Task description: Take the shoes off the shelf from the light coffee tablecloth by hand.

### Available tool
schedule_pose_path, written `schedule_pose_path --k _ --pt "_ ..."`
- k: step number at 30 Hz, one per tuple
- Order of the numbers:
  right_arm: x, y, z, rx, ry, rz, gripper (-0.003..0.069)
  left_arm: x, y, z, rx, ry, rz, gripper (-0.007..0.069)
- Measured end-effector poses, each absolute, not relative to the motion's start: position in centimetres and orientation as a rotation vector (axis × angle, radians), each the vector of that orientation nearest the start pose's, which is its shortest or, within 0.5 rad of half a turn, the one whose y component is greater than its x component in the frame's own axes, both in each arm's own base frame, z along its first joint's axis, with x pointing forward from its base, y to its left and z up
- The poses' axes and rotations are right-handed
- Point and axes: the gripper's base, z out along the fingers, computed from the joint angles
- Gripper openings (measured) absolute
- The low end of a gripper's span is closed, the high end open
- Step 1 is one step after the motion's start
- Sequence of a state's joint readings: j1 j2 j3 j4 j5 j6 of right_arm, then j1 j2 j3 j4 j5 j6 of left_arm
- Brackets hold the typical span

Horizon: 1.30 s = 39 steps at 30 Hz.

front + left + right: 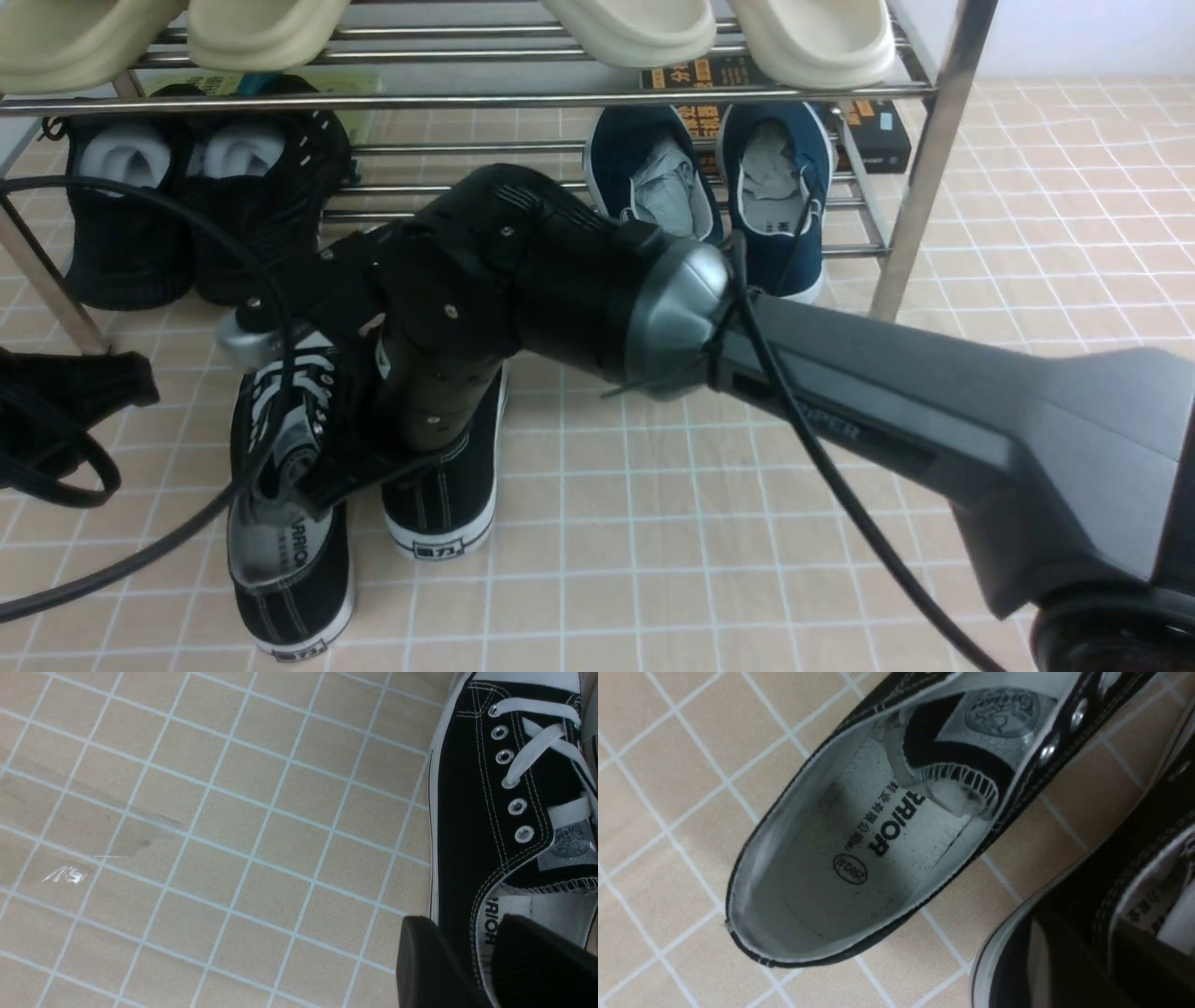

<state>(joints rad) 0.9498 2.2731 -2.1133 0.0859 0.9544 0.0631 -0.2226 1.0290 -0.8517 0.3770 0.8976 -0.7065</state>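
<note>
Although my right arm covers much of the pair, I can judge the two sneakers, left (294,597) and right (443,499), well enough: canvas uppers that should be light and give under a squeeze, on rubber soles that will be stiffer and drag on cloth. I would take either by the side wall of its opening or the heel collar, one jaw inside and one outside, clear of the loose laces; nothing about them looks fragile, though soft canvas may fold or twist. Both stand on the light coffee tablecloth (635,560), in front of the chrome shelf (913,215), soles down. Their long axes run from me toward the shelf, toes that way, heels to me, the left one's toe pointing nearly straight ahead and the right one's slightly right. My left gripper (460,921) has its jaws parted at the left sneaker's side; my right gripper (1078,928) has its jaws slightly apart over the right sneaker, probably, the close view being dark, and I cannot tell whether they touch canvas.
</note>
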Motion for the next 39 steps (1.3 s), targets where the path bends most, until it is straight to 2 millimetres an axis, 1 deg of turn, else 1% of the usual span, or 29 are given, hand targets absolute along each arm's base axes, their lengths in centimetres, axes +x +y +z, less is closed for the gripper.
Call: schedule_pose_path --k 1,2,4,6,7,8,9,11,12,13,14,15,16,17,19,20,21,22,23,24,25,26,29,30,32,34,35,38,39 --pt "29.2 41.9 24.0 -1.101 2.429 0.455 0.0175 19.1 -1.6 31.3 -0.412 2.432 0.076 0.0239" --pt "29.2 41.9 24.0 -1.1 2.429 0.454 0.019 19.1 -1.6 31.3 -0.412 2.432 0.076 0.0239" --pt "29.2 41.7 24.3 -1.084 2.454 0.444 0.0277 19.1 -1.6 31.3 -0.412 2.432 0.076 0.0239" --pt "28.9 41.2 24.9 -1.093 2.484 0.425 0.0342 19.1 -1.6 31.3 -0.412 2.432 0.076 0.0239" --pt "28.9 41.2 25.0 -1.094 2.486 0.424 0.0348 19.1 -1.6 31.3 -0.412 2.432 0.076 0.0239" --pt "28.7 40.9 25.5 -1.104 2.502 0.413 0.0374 19.1 -1.6 31.3 -0.412 2.432 0.076 0.0239" --pt "28.4 40.4 26.6 -1.128 2.516 0.389 0.0395 19.1 -1.6 31.3 -0.413 2.433 0.075 0.0239" --pt "28.1 39.4 28.8 -1.157 2.5 0.351 0.0393 19.1 -1.6 31.3 -0.413 2.433 0.075 0.0239" --pt "28.1 39.1 29.8 -1.158 2.484 0.342 0.0385 19.1 -1.6 31.3 -0.413 2.433 0.075 0.0239" --pt "28.3 38.4 31.5 -1.144 2.443 0.335 0.0351 19.1 -1.6 31.3 -0.413 2.433 0.075 0.0239" --pt "28.2 38.2 32.0 -1.139 2.432 0.333 0.0345 19.1 -1.6 31.3 -0.413 2.433 0.075 0.0239" --pt "28.5 36.9 34.1 -1.107 2.392 0.326 0.0276 19.1 -1.6 31.3 -0.413 2.433 0.075 0.0239" --pt "28.5 36.1 35.3 -1.088 2.372 0.322 0.0239 19.1 -1.6 31.3 -0.413 2.433 0.075 0.0239" --pt "28.6 35.4 36.3 -1.067 2.359 0.322 0.02 19.1 -1.6 31.3 -0.414 2.434 0.074 0.0239" --pt "28.9 33.7 38.3 -1.017 2.333 0.328 0.0087 19.1 -1.7 31.3 -0.416 2.436 0.067 0.0234" --pt "29.0 33.4 38.5 -1.008 2.333 0.326 0.0078 19.1 -1.7 31.3 -0.417 2.437 0.066 0.0234" --pt "29.1 32.0 40.0 -0.968 2.314 0.332 0.001 19.0 -1.7 31.3 -0.419 2.438 0.062 0.0231" --pt "29.0 31.8 40.4 -0.962 2.308 0.335 0.0005 19.0 -1.7 31.3 -0.419 2.438 0.062 0.0231" --pt "28.9 30.9 41.3 -0.94 2.297 0.343 -0.0009 19.0 -1.7 31.3 -0.42 2.439 0.063 0.0231" --pt "28.5 29.6 42.5 -0.914 2.286 0.356 -0.0015 19.0 -1.7 31.3 -0.42 2.44 0.062 0.0231" --pt "28.4 29.1 42.7 -0.908 2.289 0.355 -0.0015 19.0 -1.7 31.3 -0.42 2.44 0.062 0.0231" --pt "27.7 28.2 43.6 -0.899 2.282 0.36 -0.0015 19.0 -1.7 31.3 -0.416 2.441 0.064 0.0231" --pt "25.2 25.5 44.9 -0.895 2.279 0.354 -0.0015 19.0 -1.7 31.3 -0.402 2.444 0.068 0.0231" --pt "24.6 24.9 44.9 -0.899 2.289 0.348 -0.0015 19.0 -1.7 31.3 -0.399 2.444 0.069 0.0231" --pt "22.5 22.7 46.0 -0.892 2.272 0.355 -0.0015 19.0 -1.7 31.2 -0.395 2.447 0.073 0.0231" --pt "19.9 20.0 46.9 -0.882 2.253 0.36 -0.0015 18.9 -1.7 31.2 -0.396 2.455 0.079 0.0227" --pt "18.9 18.9 46.9 -0.878 2.253 0.359 -0.0014 18.9 -1.7 31.2 -0.397 2.46 0.083 0.0225" --pt "14.4 14.4 47.3 -0.85 2.215 0.381 -0.0013 18.8 -1.6 31.1 -0.404 2.474 0.09 0.0202" --pt "13.0 12.9 46.8 -0.844 2.203 0.388 -0.0011 18.8 -1.6 31.1 -0.404 2.475 0.091 0.0187"
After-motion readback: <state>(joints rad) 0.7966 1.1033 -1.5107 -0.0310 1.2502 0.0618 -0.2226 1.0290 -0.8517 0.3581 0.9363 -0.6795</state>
